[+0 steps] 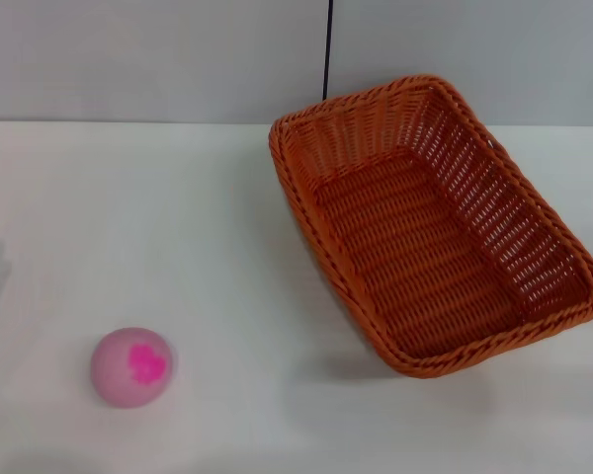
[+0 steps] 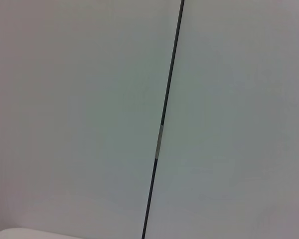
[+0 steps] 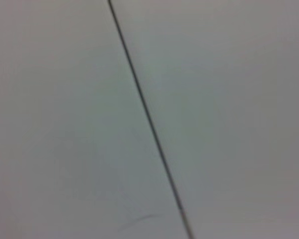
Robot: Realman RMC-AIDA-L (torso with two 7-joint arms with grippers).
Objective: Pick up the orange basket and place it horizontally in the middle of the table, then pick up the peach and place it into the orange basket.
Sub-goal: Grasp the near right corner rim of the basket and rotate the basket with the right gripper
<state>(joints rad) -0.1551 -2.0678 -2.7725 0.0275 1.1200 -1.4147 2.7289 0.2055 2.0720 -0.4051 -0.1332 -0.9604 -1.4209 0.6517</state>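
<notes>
A pale grey wall (image 1: 158, 59) is seen across the top of the head view, divided by a thin dark vertical seam (image 1: 328, 49) right of centre.

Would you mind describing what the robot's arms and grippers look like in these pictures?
Neither arm nor gripper is in view, so nothing can be said of their look. The head view holds only the orange basket, the peach and the table; both wrist views show plain wall panels with a dark seam.
</notes>
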